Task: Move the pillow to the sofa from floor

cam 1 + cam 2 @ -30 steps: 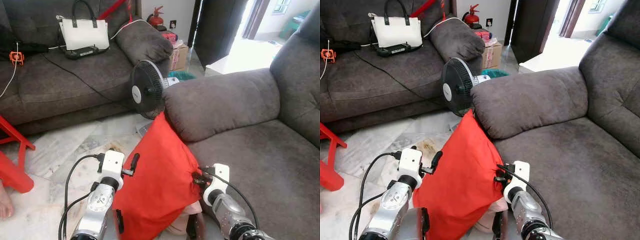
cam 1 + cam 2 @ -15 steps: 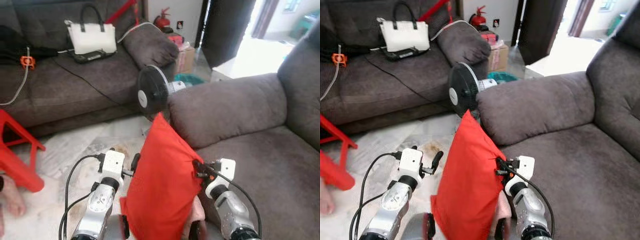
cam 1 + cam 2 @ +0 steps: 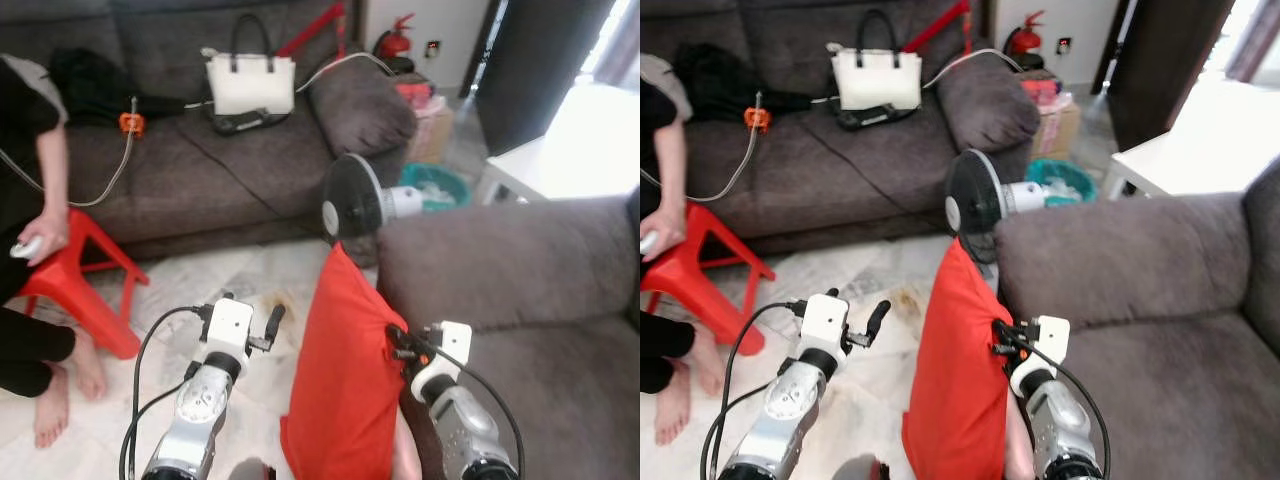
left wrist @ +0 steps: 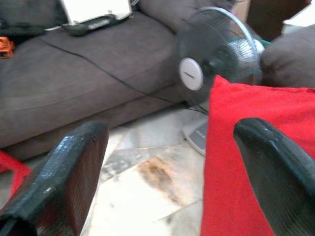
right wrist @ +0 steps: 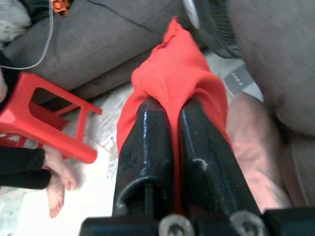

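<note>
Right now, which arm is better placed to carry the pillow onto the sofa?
The right. The right gripper is already shut on the red pillow and sits next to the sofa seat. The left gripper is open, apart from the pillow, over the floor.

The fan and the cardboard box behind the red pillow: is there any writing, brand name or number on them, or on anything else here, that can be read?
Fan: its round white hub cap bears a small dark mark, too blurred to read.
Cardboard box: no print can be made out.
White handbag: no lettering visible.
Red pillow, pinched in the right gripper: plain, no text.
Nothing legible anywhere.
</note>
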### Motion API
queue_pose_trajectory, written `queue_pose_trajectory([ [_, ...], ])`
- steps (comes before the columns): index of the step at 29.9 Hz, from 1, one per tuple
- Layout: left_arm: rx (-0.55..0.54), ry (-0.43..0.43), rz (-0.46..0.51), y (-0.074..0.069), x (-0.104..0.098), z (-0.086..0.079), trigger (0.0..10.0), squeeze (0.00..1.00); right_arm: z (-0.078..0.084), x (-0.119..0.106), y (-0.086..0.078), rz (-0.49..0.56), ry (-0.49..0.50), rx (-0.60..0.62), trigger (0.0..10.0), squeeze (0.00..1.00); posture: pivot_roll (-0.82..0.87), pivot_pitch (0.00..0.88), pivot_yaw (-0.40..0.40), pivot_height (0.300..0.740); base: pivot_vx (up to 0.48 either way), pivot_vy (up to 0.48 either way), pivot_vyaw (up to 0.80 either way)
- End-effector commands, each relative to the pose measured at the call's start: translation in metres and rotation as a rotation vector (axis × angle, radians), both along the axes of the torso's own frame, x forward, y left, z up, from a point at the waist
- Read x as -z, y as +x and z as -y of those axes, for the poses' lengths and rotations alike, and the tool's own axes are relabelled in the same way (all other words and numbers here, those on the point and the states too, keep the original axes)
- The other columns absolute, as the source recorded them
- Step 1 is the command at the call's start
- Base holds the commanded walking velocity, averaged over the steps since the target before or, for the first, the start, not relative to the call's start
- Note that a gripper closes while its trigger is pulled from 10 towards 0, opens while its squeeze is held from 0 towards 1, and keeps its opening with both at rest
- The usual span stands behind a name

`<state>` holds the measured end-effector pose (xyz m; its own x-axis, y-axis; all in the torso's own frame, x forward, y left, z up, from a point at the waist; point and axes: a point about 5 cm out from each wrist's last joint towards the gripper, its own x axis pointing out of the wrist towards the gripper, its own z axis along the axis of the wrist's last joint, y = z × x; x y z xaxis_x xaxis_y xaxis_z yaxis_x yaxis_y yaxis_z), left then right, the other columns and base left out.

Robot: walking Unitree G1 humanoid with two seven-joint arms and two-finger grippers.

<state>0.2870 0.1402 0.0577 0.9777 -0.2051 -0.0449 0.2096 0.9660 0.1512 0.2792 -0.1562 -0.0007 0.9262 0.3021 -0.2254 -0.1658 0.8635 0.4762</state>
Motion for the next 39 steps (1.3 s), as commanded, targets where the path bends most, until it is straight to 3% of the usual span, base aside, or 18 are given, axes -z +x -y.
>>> queue_pose_trajectory([
  [1,0.005,0.012,-0.001,0.0001,0.0001,-0.0014,10.0,0.00,0.0117,-0.0286,0.0196,0.160,-0.023,0.048,10.0,0.00,0.14,0.000,-0.058,0.740,0.000,0.000,0.00],
  [39,0.027,0.048,-0.014,-0.0011,0.0038,0.0014,10.0,0.00,0.0117,-0.0314,0.0208,0.152,-0.030,0.099,10.0,0.00,0.14,0.000,-0.051,0.740,0.000,-0.023,0.00],
])
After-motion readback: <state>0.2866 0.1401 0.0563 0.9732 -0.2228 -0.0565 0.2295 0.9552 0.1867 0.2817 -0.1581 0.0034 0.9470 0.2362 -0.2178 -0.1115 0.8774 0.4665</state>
